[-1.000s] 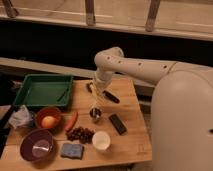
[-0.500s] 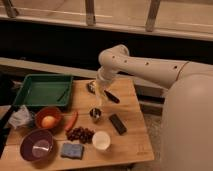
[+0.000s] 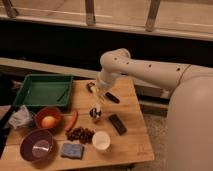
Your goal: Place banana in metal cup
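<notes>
The metal cup (image 3: pixel 95 114) is small and shiny and stands near the middle of the wooden table (image 3: pixel 132 145). My gripper (image 3: pixel 99 101) hangs straight down just above it, at the end of the white arm that reaches in from the right. It is shut on the banana (image 3: pixel 97 106), a slim pale yellow piece poking down from the fingers to just over the cup's rim. Whether the banana's tip touches the cup I cannot tell.
A green tray (image 3: pixel 44 91) sits at the back left. In front of it are a red bowl holding an orange (image 3: pixel 48 120), a red pepper (image 3: pixel 73 120), dark grapes (image 3: pixel 80 134), a purple bowl (image 3: pixel 37 146), a blue sponge (image 3: pixel 71 150) and a white cup (image 3: pixel 101 141). Black items (image 3: pixel 118 124) lie right of the cup.
The arm's elbow has shifted slightly to the right. The gripper has stayed shut over the metal cup, moving only a little.
</notes>
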You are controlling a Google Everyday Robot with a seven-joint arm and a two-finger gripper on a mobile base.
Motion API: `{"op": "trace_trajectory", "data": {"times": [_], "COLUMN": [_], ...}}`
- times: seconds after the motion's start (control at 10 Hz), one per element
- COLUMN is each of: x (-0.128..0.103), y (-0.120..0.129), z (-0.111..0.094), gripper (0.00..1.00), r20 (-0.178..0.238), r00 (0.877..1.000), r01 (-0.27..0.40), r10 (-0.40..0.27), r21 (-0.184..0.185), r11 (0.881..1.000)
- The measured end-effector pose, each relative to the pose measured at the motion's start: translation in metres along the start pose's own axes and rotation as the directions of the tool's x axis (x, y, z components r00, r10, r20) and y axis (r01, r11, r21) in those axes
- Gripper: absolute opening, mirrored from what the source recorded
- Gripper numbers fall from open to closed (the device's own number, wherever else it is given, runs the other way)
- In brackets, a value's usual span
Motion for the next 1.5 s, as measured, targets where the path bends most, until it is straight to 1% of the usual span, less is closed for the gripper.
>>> {"op": "trace_trajectory", "data": {"times": [0.1, 0.2, 0.4, 0.6, 0.8, 0.9, 1.1, 1.2, 1.4, 1.5], "x": [0.006, 0.009, 0.023, 0.034, 0.043, 0.045, 0.047, 0.046, 0.042, 0.041], "y": [0.005, 0.006, 0.015, 0.016, 0.017, 0.019, 0.015, 0.016, 0.017, 0.016], "z": [0.004, 0.005, 0.014, 0.022, 0.041, 0.047, 0.058, 0.061, 0.070, 0.072], "gripper": [0.00, 0.00, 0.00, 0.00, 0.02, 0.07, 0.30, 0.37, 0.58, 0.61], "r20": [-0.016, -0.024, -0.081, -0.131, -0.194, -0.213, -0.244, -0.249, -0.265, -0.269], "r00": [1.000, 1.000, 0.996, 0.991, 0.980, 0.976, 0.970, 0.968, 0.964, 0.963], "r01": [0.002, 0.003, 0.017, 0.019, 0.015, 0.011, -0.007, -0.009, -0.014, -0.017], "r10": [-0.002, -0.003, -0.022, -0.030, -0.037, -0.037, -0.025, -0.024, -0.023, -0.020], "r21": [-0.021, -0.025, -0.057, -0.088, -0.112, -0.122, -0.131, -0.134, -0.137, -0.136], "r11": [1.000, 1.000, 0.998, 0.996, 0.994, 0.992, 0.991, 0.991, 0.990, 0.991]}}
